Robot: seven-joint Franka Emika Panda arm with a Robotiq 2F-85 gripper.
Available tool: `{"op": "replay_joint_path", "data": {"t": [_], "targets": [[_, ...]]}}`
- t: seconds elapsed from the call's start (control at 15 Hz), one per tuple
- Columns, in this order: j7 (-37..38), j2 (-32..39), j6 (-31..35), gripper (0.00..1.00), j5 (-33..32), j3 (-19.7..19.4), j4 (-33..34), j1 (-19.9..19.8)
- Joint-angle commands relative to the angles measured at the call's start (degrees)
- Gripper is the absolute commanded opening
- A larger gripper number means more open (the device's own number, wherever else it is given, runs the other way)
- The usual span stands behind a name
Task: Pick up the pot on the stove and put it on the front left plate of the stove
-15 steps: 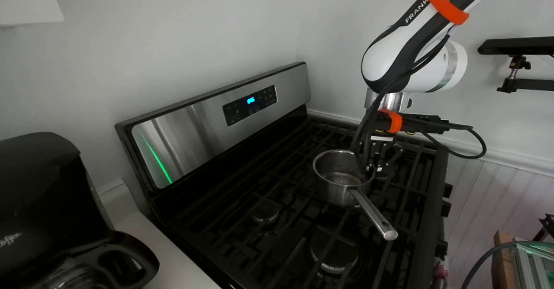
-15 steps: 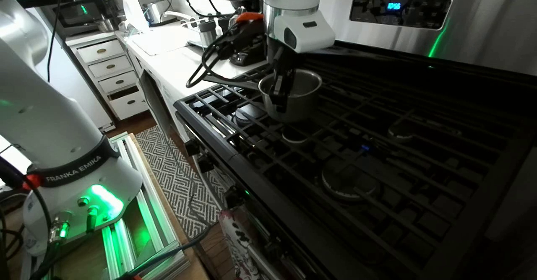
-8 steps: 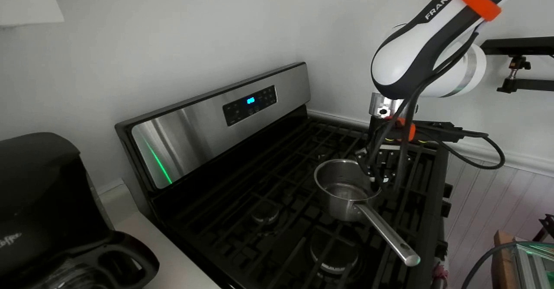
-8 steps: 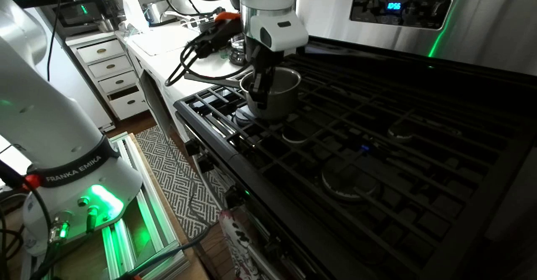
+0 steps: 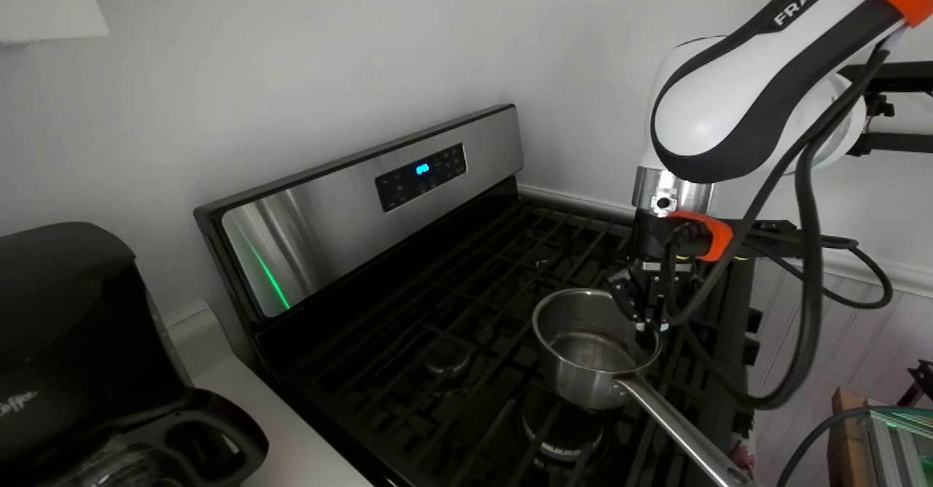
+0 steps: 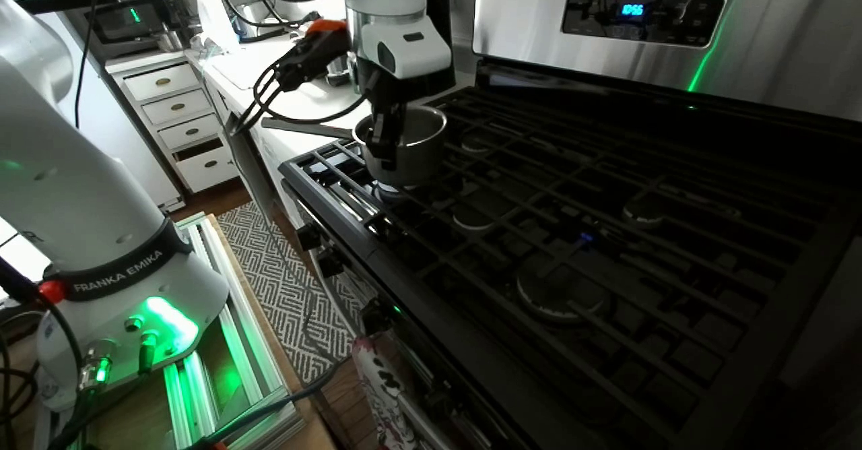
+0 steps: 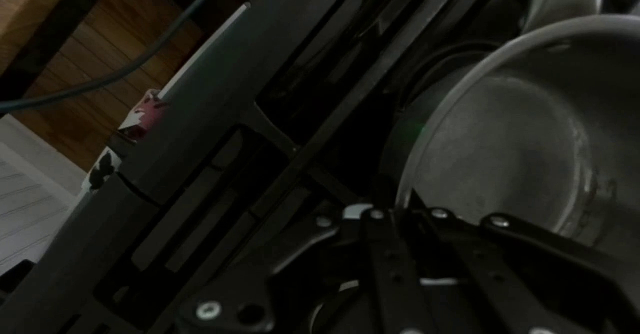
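The pot (image 5: 594,388), a shiny steel saucepan, is upright; it also shows in an exterior view (image 6: 423,160) and the wrist view (image 7: 510,159). My gripper (image 5: 651,326) is shut on its rim, one finger inside and one outside; the wrist view shows the rim between the fingertips (image 7: 400,215). The handle points toward the stove's front left. The front left plate (image 5: 561,436) lies under the pot's near side and is mostly hidden by it in an exterior view (image 6: 387,193). The pot appears just above the grates of the stove (image 5: 393,407); the gap is hard to tell.
The stove's steel back panel (image 5: 335,239) stands behind. A black coffee maker (image 5: 73,326) sits on the white counter (image 5: 284,436) left of the stove. Knobs (image 6: 330,261) and a patterned towel (image 6: 384,396) are at the front. A cable loop (image 5: 798,341) hangs beside the gripper.
My gripper and the pot have moved together toward the stove's left side and its front edge, from farther right to partly over the front left plate. The grip on the rim stays the same.
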Motion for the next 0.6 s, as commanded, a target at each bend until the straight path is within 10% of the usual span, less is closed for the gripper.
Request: {"op": "replay_joint_path", "data": {"t": [0.0,0.53], "targets": [[0.34,-2.54,-1.57,0.02,2.13,1.09,0.07,1.1],[3.36,-1.63,-2.89,0.02,2.62,2.73,0.18,1.84]]}}
